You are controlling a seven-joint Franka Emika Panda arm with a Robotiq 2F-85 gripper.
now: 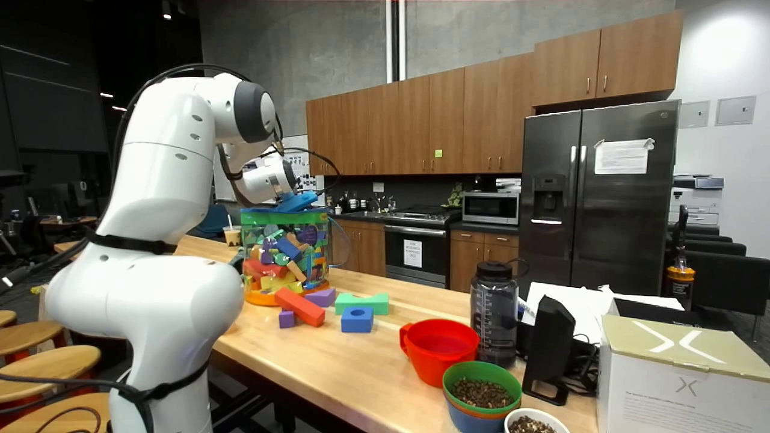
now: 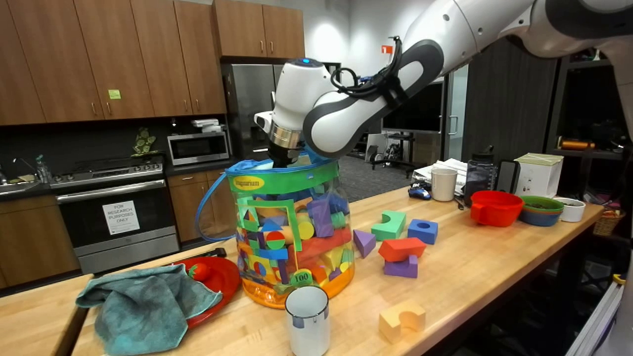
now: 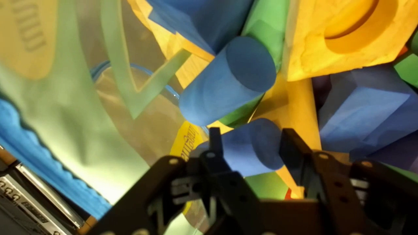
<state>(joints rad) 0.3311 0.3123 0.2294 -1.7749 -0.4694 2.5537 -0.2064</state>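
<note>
A clear bag (image 2: 287,284) with a green band and blue rim stands on the table, filled with foam blocks, in both exterior views. My gripper reaches down through its top, so the fingertips are hidden there. In the wrist view the gripper (image 3: 253,143) is part open. Beyond the jaws a dark blue cylinder (image 3: 243,151) shows through the gap and runs on behind one finger; it does not look gripped. Close by lie a lighter blue cylinder (image 3: 218,88), a yellow block with a round recess (image 3: 300,62) and a blue block (image 3: 362,114).
Beside the bag on the table are a red block (image 2: 401,248), a green arch (image 2: 388,227), a blue block with a hole (image 2: 423,231) and a yellow arch (image 2: 390,324). A white cup (image 2: 309,326) and a cloth (image 2: 141,306) stand near. Further along sits a red bowl (image 1: 433,361).
</note>
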